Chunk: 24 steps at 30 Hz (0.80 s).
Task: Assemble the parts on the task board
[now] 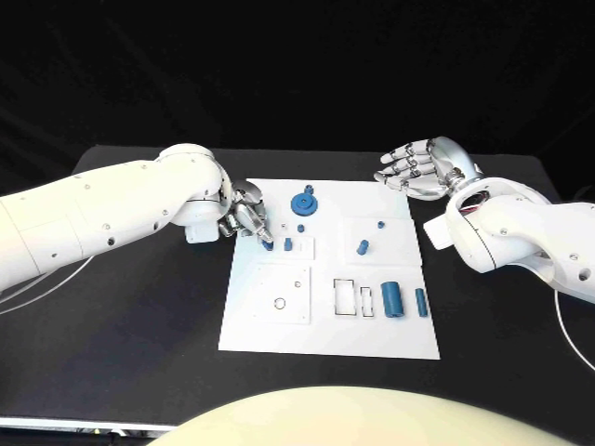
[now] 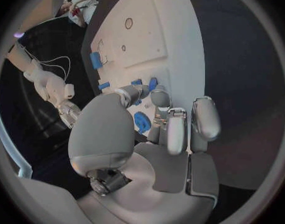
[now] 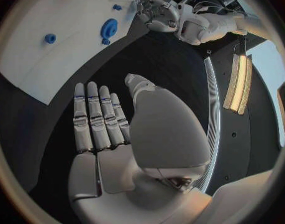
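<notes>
The white task board (image 1: 331, 321) lies mid-table. On its far part are a blue gear-like part (image 1: 304, 203), small blue pegs (image 1: 288, 245) (image 1: 363, 247) and a blue ring (image 1: 379, 224). Two blue cylinders (image 1: 393, 298) (image 1: 421, 299) lie nearer me on the right. My left hand (image 1: 248, 218) is low over the board's left edge, its thumb and a finger pinching a small blue peg (image 1: 269, 246) (image 2: 152, 83). The gear (image 2: 142, 122) shows between thumb and fingers. My right hand (image 1: 425, 167) hovers beyond the board's far right corner, fingers (image 3: 95, 119) straight, holding nothing.
The board has a round hole (image 1: 282, 302) and rectangular cut-outs (image 1: 345, 295) in its near half. The black table (image 1: 137, 307) runs wide on both sides of the board. My left hand (image 3: 157, 12) also shows from the right wrist, by the board's edge.
</notes>
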### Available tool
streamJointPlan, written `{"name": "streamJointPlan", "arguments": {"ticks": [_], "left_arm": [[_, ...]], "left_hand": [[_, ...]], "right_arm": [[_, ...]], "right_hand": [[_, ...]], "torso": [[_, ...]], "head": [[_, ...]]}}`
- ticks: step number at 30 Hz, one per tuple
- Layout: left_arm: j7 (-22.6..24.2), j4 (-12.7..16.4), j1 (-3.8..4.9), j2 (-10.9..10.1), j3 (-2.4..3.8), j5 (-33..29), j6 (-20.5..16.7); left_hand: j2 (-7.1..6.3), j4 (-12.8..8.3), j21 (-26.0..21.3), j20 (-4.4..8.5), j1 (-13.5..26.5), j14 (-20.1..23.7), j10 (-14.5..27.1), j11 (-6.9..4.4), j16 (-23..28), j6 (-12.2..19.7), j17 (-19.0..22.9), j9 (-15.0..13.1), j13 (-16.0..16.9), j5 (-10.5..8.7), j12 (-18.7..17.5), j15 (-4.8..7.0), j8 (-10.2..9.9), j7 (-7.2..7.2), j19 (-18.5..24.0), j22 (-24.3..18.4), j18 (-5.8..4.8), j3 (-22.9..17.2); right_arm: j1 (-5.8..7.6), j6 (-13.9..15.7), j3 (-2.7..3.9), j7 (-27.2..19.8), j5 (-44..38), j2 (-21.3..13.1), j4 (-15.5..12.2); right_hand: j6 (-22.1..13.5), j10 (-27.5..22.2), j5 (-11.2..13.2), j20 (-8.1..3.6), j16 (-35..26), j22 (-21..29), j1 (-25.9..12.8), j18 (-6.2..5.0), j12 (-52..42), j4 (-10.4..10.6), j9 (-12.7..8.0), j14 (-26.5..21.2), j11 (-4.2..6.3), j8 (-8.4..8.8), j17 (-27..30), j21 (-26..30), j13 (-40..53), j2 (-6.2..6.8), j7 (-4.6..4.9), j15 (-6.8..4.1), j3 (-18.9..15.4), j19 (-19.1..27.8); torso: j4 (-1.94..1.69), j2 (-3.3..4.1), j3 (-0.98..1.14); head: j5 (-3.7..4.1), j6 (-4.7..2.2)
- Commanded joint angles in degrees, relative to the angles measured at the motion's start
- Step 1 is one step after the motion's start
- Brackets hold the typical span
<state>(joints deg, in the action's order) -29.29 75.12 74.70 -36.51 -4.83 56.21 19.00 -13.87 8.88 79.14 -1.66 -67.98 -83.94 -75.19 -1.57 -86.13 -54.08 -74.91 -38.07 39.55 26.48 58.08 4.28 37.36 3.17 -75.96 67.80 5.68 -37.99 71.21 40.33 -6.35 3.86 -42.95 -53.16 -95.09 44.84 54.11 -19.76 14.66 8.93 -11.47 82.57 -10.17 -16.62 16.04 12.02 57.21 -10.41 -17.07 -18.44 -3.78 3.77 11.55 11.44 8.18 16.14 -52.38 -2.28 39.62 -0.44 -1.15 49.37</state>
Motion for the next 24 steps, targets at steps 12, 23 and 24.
{"name": "streamJointPlan", "arguments": {"ticks": [12, 23, 24], "left_arm": [[-0.1, -0.2, -0.03, 0.3, -0.3, -0.7, 1.6], [-0.2, -0.4, -0.03, 0.6, -0.43, -0.3, 2.2], [-0.3, -0.5, -0.03, 0.6, -0.44, -0.2, 2.3]], "left_hand": [[0.39, -10.0, 0.3, -0.01, 0.0, -4.0, -0.4, -0.06, -0.3, -0.5, -6.8, -0.1, 0.1, 0.15, 0.0, 0.53, 0.3, -0.23, -0.4, 0.1, -0.75, -10.0], [0.41, -10.0, 0.3, 0.0, 0.0, -4.0, -0.4, -0.06, -0.3, -0.6, -6.8, -0.1, 0.0, 0.15, -0.1, 0.53, 0.3, -0.24, -0.4, 0.2, -0.75, -10.0], [0.41, -10.0, 0.3, 0.0, 0.0, -4.0, -0.4, -0.06, -0.3, -0.6, -6.8, -0.1, 0.0, 0.15, -0.1, 0.53, 0.3, -0.24, -0.4, 0.2, -0.75, -10.0]], "right_arm": [[-0.04, -0.7, 0.01, -0.2, -0.3, 0.0, -0.1], [-0.04, -0.5, 0.01, -0.3, -0.3, 0.0, -0.1], [-0.04, -0.4, 0.01, -0.4, -0.3, 0.0, -0.1]], "right_hand": [[0.0, 0.2, -0.2, 0.31, -0.3, 0.1, 0.4, -0.35, 0.3, 0.0, -0.1, 0.3, -0.41, 0.14, 0.1, 0.2, -0.1, 0.22, 2.94, 0.26, 0.3, 0.3], [0.0, 0.2, -0.2, 0.31, -0.3, 0.2, 0.5, -0.35, 0.3, 0.0, -0.1, 0.3, -0.41, 0.14, 0.1, 0.2, -0.1, 0.22, 2.95, 0.27, 0.3, 0.3], [0.0, 0.2, -0.2, 0.31, -0.3, 0.2, 0.5, -0.35, 0.3, 0.0, -0.1, 0.3, -0.41, 0.14, 0.1, 0.2, -0.1, 0.22, 2.95, 0.27, 0.3, 0.3]], "torso": [[0.04, 0.01, -0.01], [-0.04, 0.04, 0.02], [-0.03, 0.03, 0.01]], "head": [[0.04, 0.23], [0.12, 0.38], [0.13, 0.42]]}}
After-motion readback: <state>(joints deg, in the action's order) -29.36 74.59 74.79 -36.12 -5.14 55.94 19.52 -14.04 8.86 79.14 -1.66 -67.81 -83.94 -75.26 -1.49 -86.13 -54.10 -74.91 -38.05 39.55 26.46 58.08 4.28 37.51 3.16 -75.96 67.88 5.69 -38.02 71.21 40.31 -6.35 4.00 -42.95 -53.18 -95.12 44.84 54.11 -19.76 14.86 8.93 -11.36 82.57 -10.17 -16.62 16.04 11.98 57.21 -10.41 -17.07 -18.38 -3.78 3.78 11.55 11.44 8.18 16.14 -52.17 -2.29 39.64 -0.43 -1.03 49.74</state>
